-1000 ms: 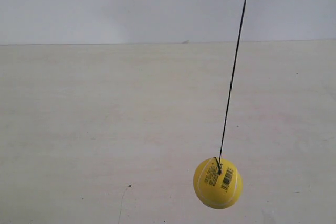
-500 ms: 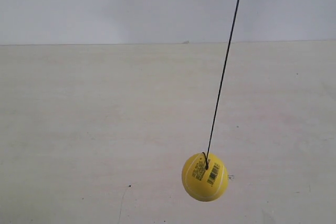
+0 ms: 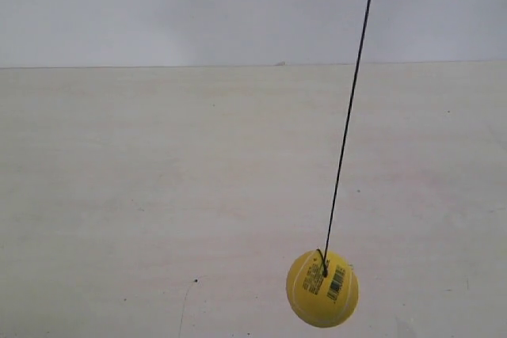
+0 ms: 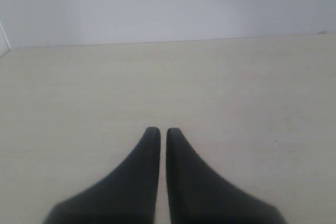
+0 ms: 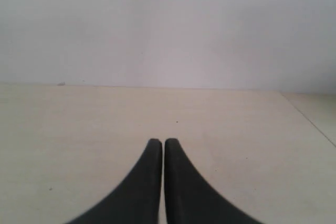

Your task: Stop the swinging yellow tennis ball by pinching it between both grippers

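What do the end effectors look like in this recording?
The left end effector and right end effector look alike. Each has two matte black fingers, broad at the base and curving inward to narrow rounded tips. No markings, cables or sleeves show. The exterior view shows no arm at all.

A yellow tennis ball [image 3: 322,289] is hung on a slanted black string [image 3: 348,116]; the left gripper [image 4: 158,130] and right gripper [image 5: 158,141] are seen closed, empty.

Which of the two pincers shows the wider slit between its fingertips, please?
The left pincer: a clear pale slit parts its tips, while on the right pincer they almost touch.
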Robot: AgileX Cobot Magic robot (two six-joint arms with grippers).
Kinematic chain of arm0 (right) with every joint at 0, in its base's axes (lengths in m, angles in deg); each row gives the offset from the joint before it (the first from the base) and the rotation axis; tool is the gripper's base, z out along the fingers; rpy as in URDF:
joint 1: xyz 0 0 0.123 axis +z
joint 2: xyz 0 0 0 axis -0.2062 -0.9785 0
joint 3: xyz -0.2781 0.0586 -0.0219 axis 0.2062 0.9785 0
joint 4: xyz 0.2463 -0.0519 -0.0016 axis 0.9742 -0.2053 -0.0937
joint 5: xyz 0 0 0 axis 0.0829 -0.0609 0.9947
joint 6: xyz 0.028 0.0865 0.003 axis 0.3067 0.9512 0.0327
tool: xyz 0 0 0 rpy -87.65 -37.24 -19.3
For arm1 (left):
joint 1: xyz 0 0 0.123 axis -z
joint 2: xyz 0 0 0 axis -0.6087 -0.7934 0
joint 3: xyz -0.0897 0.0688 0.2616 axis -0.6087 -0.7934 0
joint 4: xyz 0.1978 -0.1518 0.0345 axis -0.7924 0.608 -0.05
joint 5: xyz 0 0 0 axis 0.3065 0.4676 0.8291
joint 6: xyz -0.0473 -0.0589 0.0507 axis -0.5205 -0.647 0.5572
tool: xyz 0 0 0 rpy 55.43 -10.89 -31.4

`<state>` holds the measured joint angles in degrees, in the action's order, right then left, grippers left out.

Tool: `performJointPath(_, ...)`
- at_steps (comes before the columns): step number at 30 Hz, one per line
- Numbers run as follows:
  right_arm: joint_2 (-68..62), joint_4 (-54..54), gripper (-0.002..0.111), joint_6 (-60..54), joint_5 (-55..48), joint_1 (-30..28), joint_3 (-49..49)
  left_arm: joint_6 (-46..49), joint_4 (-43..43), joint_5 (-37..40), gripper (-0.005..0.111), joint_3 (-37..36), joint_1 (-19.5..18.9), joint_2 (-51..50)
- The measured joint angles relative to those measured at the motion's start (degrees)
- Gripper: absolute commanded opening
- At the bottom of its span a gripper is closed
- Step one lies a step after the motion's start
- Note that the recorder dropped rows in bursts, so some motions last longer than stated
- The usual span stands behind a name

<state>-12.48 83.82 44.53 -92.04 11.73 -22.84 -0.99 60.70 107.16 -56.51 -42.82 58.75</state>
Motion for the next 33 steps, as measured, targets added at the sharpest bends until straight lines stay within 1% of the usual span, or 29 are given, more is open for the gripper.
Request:
performJointPath(5, 0.0, 0.0, 0.0, -0.6, -3.1, 0.0, 0.0, 0.0, 0.0, 0.0, 0.005, 0.0, 0.0, 0.0)
performJointPath(8, 0.0, 0.0, 0.0, -1.7, -8.8, 0.0, 0.1, 0.0, 0.0, 0.0, 0.005, 0.0, 0.0, 0.0)
performJointPath(12, 0.0, 0.0, 0.0, -3.1, -10.7, 0.0, 0.3, 0.0, 0.0, 0.0, 0.005, 0.0, 0.0, 0.0)
performJointPath(33, 0.0, 0.2, 0.0, -2.5, -11.1, 0.0, 0.3, 0.0, 0.0, 0.0, 0.005, 0.0, 0.0, 0.0)
